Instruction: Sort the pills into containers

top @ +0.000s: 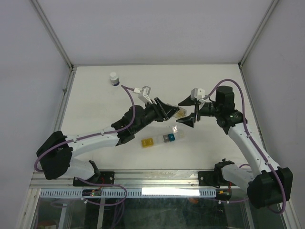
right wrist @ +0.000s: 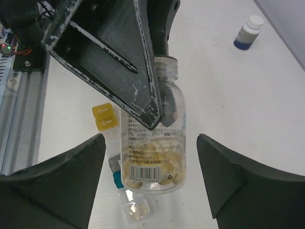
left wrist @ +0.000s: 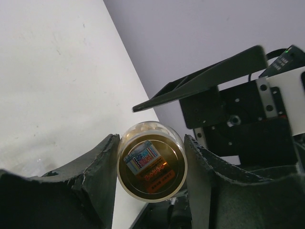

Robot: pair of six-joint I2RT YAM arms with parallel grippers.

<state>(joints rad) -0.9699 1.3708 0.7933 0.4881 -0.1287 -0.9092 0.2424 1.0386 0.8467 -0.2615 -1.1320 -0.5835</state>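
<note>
My left gripper [top: 170,112] is shut on a clear labelled bottle [top: 179,113], held on its side above the table. Pale yellow round pills [right wrist: 157,164] lie in the bottle [right wrist: 152,143]. In the left wrist view the bottle [left wrist: 151,167] sits squeezed between my fingers [left wrist: 95,171], its round end with a coloured sticker facing the camera. My right gripper [top: 187,111] is open, with one jaw on each side of the bottle's far end and not touching it. The pillbox strip [top: 162,139] lies below, with yellow [right wrist: 105,117], blue [right wrist: 117,179] and clear [right wrist: 135,210] cubes.
A small white-capped dark bottle [top: 114,78] stands at the back left of the table, and it also shows in the right wrist view [right wrist: 249,32]. The metal rail [top: 157,179] runs along the table's near edge. Walls enclose the table on three sides.
</note>
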